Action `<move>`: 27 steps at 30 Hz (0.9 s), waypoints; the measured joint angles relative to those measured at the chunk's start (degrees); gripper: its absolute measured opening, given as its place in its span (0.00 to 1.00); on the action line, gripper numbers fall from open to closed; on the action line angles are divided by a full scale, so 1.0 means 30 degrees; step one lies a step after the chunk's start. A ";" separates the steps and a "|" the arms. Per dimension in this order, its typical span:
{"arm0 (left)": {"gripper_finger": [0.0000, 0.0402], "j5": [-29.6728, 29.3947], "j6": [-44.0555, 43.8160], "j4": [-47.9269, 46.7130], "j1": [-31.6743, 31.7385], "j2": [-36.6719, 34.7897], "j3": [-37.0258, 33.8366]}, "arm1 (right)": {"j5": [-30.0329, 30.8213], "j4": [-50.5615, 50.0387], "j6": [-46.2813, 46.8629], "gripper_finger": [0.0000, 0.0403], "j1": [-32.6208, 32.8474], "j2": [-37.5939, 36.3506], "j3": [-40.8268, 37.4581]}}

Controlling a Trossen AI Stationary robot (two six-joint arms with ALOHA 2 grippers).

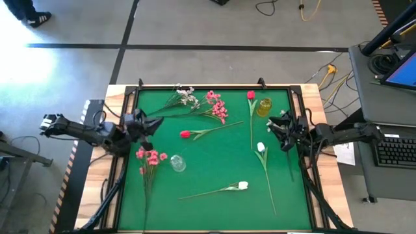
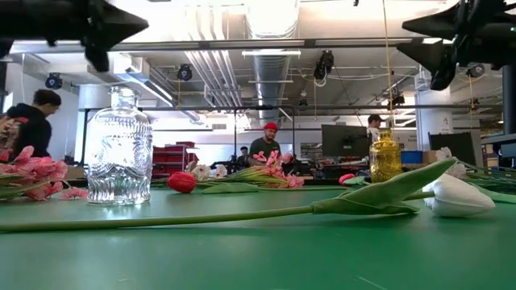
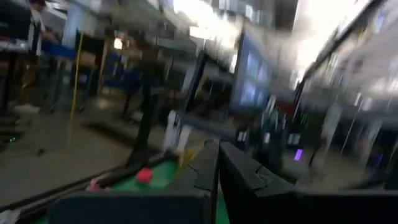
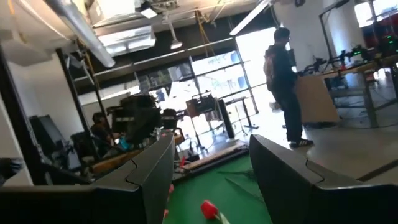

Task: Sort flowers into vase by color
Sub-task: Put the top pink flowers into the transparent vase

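Note:
Long-stemmed artificial flowers lie flat on the green mat (image 1: 214, 156). A white spray (image 1: 186, 96) and pink sprays (image 1: 216, 108) lie at the far side. One red tulip (image 1: 185, 134) is mid-mat and another (image 1: 251, 95) is beside the amber vase (image 1: 264, 107). Pink blossoms (image 1: 151, 156) lie next to the clear glass vase (image 1: 178, 162). Two white tulips (image 1: 261, 148) (image 1: 242, 186) lie nearer. Both vases stand upright. My left gripper (image 1: 153, 123) hovers shut over the mat's left edge. My right gripper (image 1: 278, 127) hovers open at the right edge, above the mat (image 2: 447, 36).
The mat has a raised dark frame (image 1: 214, 86). A desk with a keyboard (image 1: 395, 149) stands right of the table, and cables (image 1: 328, 75) lie on the floor beyond it. People (image 2: 270, 145) stand in the room behind. Bare mat lies between the flowers at the near side (image 1: 195, 214).

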 joint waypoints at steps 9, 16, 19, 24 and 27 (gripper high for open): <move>0.00 0.1221 -0.1512 -1.6225 0.1677 0.6471 0.8949 | 0.1244 -0.0500 -0.0475 0.50 0.0001 0.4753 0.2526; 0.00 0.7371 -0.1272 -2.2454 0.4695 1.1471 1.3554 | 0.3135 -0.8544 0.0577 0.50 0.0001 0.6680 0.6568; 0.00 1.0476 0.1362 -2.2997 0.6679 1.3490 1.4809 | 0.3188 -1.1451 0.1332 0.50 0.0001 0.7167 0.7995; 0.00 1.2950 0.5478 -2.3107 1.0368 1.6402 1.6031 | 0.3199 -1.2401 0.1526 0.50 0.0001 0.7383 0.8676; 0.00 1.3490 0.7097 -2.2692 1.2228 1.7985 1.6452 | 0.3194 -1.2464 0.1936 0.50 0.0001 0.7351 0.8419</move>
